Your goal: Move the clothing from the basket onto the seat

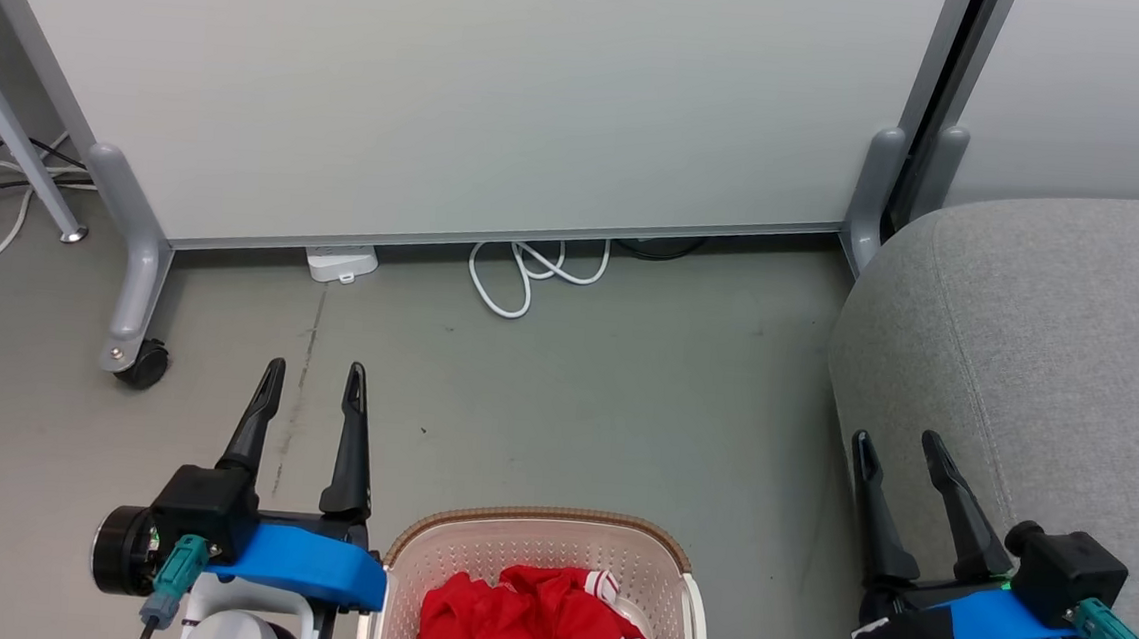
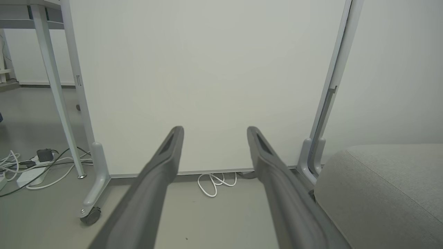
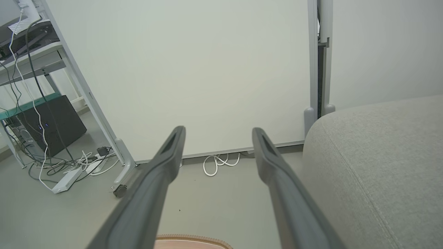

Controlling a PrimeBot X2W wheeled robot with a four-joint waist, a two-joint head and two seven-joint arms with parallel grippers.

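Observation:
Red clothing [image 1: 538,623] lies bunched in the cream basket [image 1: 534,538] with the brown rim, at the bottom middle of the head view. The basket's rim [image 3: 193,238] also peeks in at the bottom of the right wrist view. The light-grey seat [image 1: 1058,354] fills the right side; I see the seat [image 2: 384,186] and the seat [image 3: 380,162] in both wrist views too. My left gripper [image 1: 315,374] hangs open just left of the basket, holding nothing. My right gripper [image 1: 897,441] stands open right of the basket, at the seat's left edge, also holding nothing.
A white partition panel [image 1: 465,92] on a wheeled grey frame [image 1: 133,329] stands across the back. A coiled white cable [image 1: 533,272] and a power adapter [image 1: 341,263] lie on the floor under it. Desk legs and more cables [image 3: 69,166] sit at the left.

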